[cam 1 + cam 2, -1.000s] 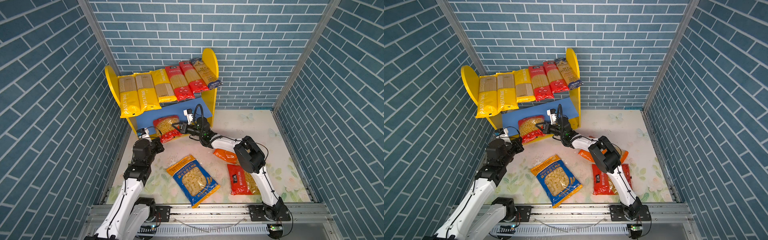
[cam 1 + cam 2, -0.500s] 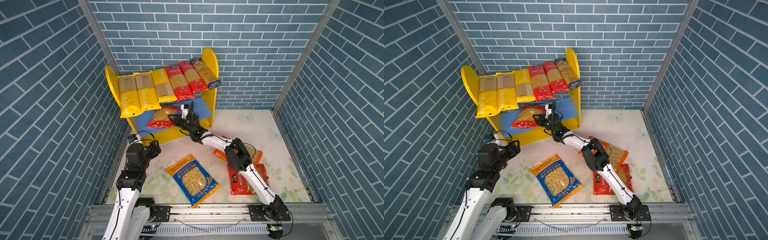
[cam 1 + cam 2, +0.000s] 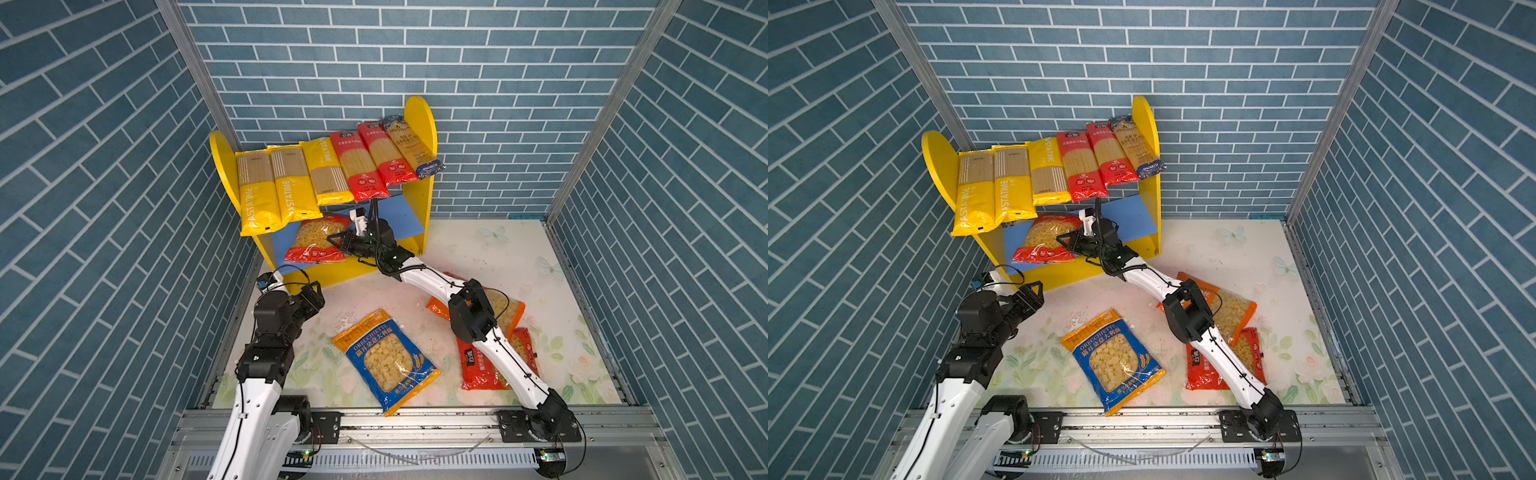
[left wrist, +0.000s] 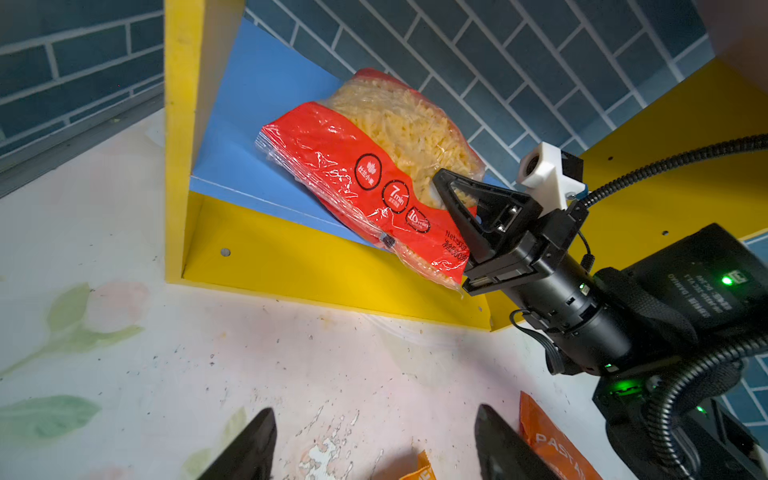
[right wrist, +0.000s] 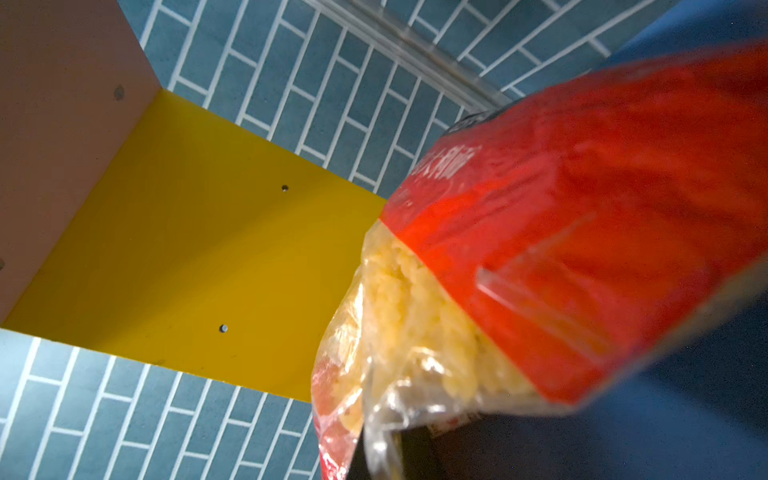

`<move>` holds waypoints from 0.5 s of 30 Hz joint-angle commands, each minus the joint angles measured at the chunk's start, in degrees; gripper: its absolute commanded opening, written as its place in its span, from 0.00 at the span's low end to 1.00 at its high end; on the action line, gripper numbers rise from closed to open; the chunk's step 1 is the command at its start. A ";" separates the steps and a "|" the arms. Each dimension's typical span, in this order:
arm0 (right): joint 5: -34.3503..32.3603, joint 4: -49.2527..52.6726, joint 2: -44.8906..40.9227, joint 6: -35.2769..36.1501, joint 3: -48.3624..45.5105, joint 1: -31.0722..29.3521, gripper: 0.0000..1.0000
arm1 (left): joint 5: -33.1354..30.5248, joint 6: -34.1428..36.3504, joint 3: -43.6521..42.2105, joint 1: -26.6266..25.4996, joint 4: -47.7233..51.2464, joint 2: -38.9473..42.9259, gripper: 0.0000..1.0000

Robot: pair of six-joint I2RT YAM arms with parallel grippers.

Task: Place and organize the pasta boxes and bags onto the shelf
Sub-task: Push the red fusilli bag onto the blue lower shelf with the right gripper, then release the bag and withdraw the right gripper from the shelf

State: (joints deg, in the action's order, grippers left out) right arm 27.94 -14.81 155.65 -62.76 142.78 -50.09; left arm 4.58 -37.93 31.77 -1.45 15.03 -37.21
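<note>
The shelf (image 3: 420,124) (image 3: 1144,120) stands at the back left with several long spaghetti packs (image 3: 291,183) (image 3: 1013,183) across its upper board. A red short-pasta bag (image 3: 316,243) (image 3: 1044,243) (image 4: 374,166) (image 5: 582,208) leans on the blue lower board (image 3: 405,220) (image 4: 257,124), its lower end overhanging the front edge. My right gripper (image 3: 337,241) (image 3: 1065,240) (image 4: 446,187) is shut on that bag's right edge. My left gripper (image 3: 312,293) (image 3: 1034,291) (image 4: 374,440) hangs open over the floor in front of the shelf's left end, holding nothing.
On the floor lie a blue bag (image 3: 384,357) (image 3: 1113,357), an orange bag (image 3: 505,311) (image 3: 1233,309) (image 4: 552,440) and a red bag (image 3: 482,368) (image 3: 1204,368), the last two partly under the right arm. Brick walls close in three sides; a metal rail (image 3: 415,419) runs along the front.
The right gripper carried the red bag farther back and to the left over the blue board. The left gripper let go, opened and drew back toward the floor at the left.
</note>
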 commanded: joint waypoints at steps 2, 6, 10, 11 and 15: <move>7.03 4.55 4.27 -1.25 8.19 -1.76 0.00 | -0.62 -1.14 -3.99 0.22 0.53 0.45 0.79; 6.95 6.30 2.75 0.51 6.84 -1.56 0.18 | 4.73 -5.24 -6.93 0.22 -9.10 0.34 0.86; 8.05 5.91 -1.04 0.93 1.84 -0.61 0.44 | 8.35 -9.30 -9.36 0.22 -18.43 -2.48 0.87; 8.30 5.19 -2.25 0.77 -0.39 -0.37 0.46 | 9.03 -10.12 -9.81 0.20 -20.49 -3.24 0.88; 8.09 -1.94 -9.83 -0.53 -14.20 0.63 0.52 | 10.76 -11.25 -10.98 0.26 -29.45 -7.26 0.90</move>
State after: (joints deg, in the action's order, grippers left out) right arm 35.00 -12.78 151.65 -62.54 135.41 -50.48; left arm 12.67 -47.09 21.74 -1.45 -4.47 -42.89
